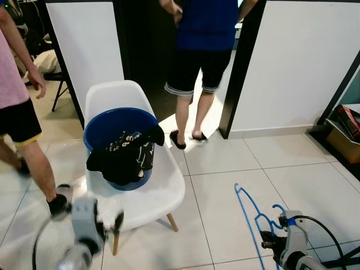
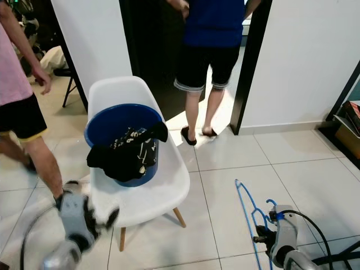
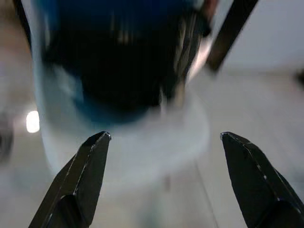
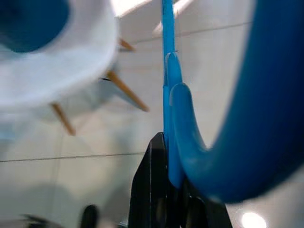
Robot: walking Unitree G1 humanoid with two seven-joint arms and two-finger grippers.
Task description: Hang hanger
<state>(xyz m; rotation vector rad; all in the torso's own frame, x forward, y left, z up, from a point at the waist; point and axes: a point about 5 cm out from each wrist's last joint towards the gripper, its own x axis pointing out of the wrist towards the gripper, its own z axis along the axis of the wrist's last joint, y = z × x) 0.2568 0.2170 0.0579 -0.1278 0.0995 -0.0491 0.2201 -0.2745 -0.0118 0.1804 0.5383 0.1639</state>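
The right claw point(image 1: 269, 243) is clenched on the thin blue plastic hanger point(image 1: 248, 216), held low over the tiled floor point(image 1: 292, 180), while the left claw point(image 3: 164, 142) gapes toward the white chair point(image 1: 154, 191); carrying seems underway, and the black garment must be taken from the basin next.

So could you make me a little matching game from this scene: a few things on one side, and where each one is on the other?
Things:
1. blue basin
2. black garment
3. blue hanger
4. left tool

Places or states:
A. clamped in the right tool
B. open, facing the chair
C. draped over the basin's front rim
D. standing on the white chair

Pairs: 1-D, 2-C, 3-A, 4-B
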